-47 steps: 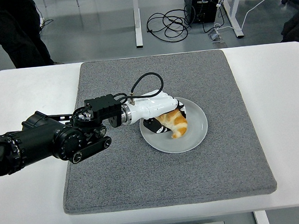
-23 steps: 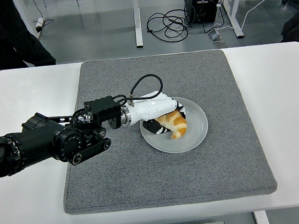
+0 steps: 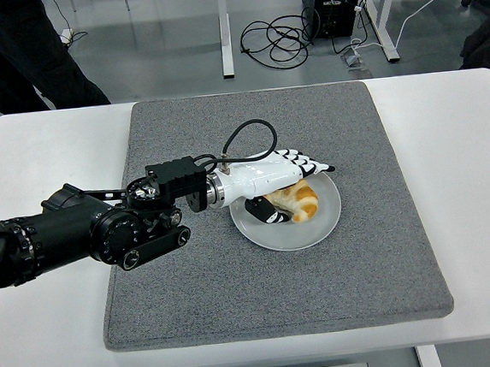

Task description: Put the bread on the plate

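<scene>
A golden croissant-shaped bread (image 3: pixel 296 201) lies on the grey plate (image 3: pixel 317 225), which sits on the grey mat. My left hand (image 3: pixel 290 186) is white with black fingertips. It hovers over the left part of the plate. Its fingers (image 3: pixel 308 164) are stretched out flat above the bread and its thumb (image 3: pixel 261 211) sits low beside it. The hand holds nothing. My right arm is out of view.
The grey mat (image 3: pixel 263 293) covers the middle of the white table (image 3: pixel 467 173). A person in dark clothes (image 3: pixel 19 49) stands beyond the far left edge of the table. Cables and desk legs lie on the floor behind.
My left hand's fingers were curled around the bread on the plate. They have opened and stretched out over it. The bread has settled slightly to the right.
</scene>
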Robot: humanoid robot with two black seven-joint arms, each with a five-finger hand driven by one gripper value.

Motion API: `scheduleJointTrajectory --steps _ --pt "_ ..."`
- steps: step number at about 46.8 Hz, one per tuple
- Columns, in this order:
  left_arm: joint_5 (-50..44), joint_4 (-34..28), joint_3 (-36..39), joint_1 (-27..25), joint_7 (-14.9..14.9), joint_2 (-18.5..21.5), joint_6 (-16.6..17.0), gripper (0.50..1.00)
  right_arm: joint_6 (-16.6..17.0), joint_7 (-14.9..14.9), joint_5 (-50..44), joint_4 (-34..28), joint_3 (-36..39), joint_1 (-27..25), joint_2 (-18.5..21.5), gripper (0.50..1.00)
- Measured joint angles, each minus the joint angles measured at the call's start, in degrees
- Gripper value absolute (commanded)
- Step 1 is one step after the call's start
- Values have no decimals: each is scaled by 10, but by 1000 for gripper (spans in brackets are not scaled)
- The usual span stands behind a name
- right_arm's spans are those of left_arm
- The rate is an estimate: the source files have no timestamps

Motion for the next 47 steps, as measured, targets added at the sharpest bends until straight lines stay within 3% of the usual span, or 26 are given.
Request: scheduleJointTrajectory --steps 8,16,27,47 --pt "-1 -23 1 -24 2 0 -2 974 0 0 0 0 0 0 0 1000" --pt "-54 -94 -6 -103 4 4 -40 974 0 0 0 0 0 0 0 1000" --pt "-138 -133 -36 -176 3 80 -91 975 0 0 0 0 0 0 0 1000" --pt "-354 -125 -220 -162 0 219 -203 975 1 0 0 5 3 1 0 1000"
